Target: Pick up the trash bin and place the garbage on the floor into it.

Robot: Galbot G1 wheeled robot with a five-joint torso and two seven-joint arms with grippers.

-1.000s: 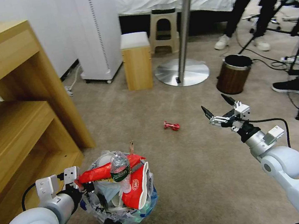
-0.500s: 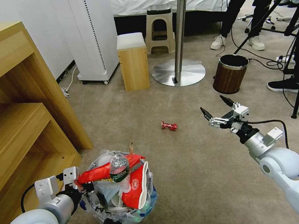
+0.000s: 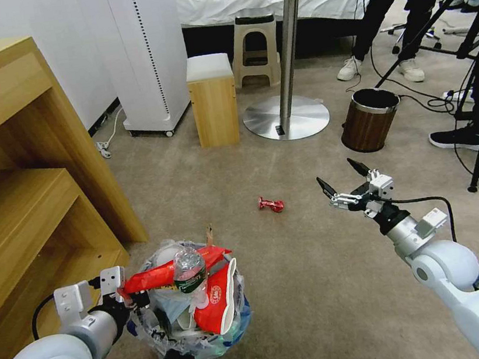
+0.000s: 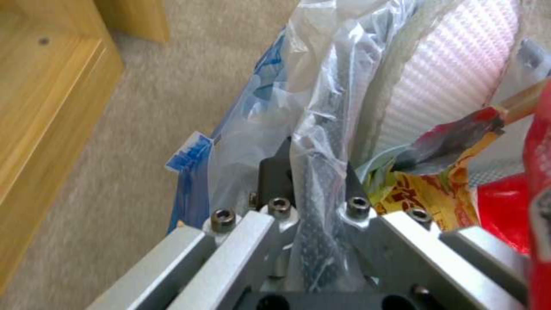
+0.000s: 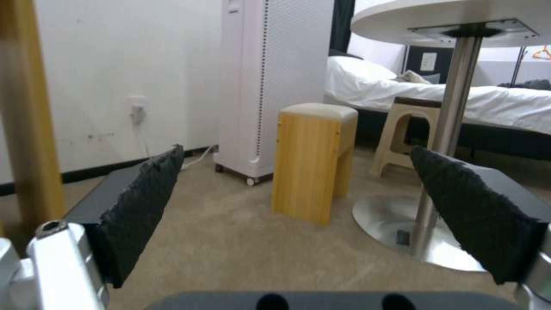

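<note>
A small round black trash bin (image 3: 183,352) lined with crinkly clear plastic sits on the carpet, heaped with a clear bottle (image 3: 188,271), red wrappers and a crushed red-white bowl (image 3: 223,302). The left gripper (image 4: 310,172) pinches its rim. The right gripper (image 3: 342,180), fingers apart, hovers beside a red wrapper (image 3: 270,203) on the floor.

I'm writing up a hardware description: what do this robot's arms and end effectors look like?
Both arms have glossy white shells with rounded joint housings, narrowing to silver metal wrists. A black cable loops along each forearm. The left end effector has a silver bracket frame with hex bolts. The right end effector has two pointed black fingers with textured pads, mounted on white and silver blocks.
</note>
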